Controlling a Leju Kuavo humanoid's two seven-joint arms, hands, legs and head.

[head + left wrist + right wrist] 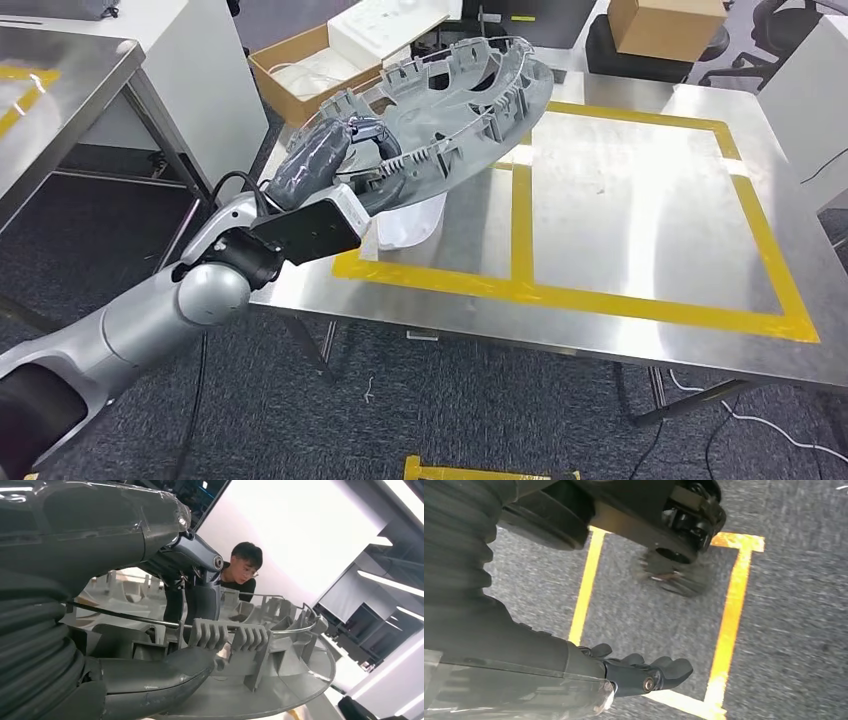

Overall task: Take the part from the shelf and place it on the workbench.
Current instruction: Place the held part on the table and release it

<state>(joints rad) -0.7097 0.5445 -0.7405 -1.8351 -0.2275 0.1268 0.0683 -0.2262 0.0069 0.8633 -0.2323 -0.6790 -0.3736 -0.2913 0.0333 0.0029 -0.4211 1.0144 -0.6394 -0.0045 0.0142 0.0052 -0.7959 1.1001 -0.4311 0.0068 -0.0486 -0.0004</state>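
**Round grey part held above the steel bench**

Now the largest thing, the brushed-steel workbench [640, 230], carries yellow tape rectangles [522, 225]. Above its far-left corner tilts the part [455, 110], a round, ribbed grey plastic disc, gripped at its rim by the left hand [330, 155]. Cardboard boxes [665, 25] stand beyond. The right hand [644, 672] hangs over grey carpet, fingers loosely apart, holding nothing.

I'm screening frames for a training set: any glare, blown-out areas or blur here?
Head view: sharp, soft glare on the steel workbench. Left wrist view: background blown out white behind the part; the left hand is dark against it. Right wrist view: floor streaked with motion blur; the right hand stays fairly sharp.
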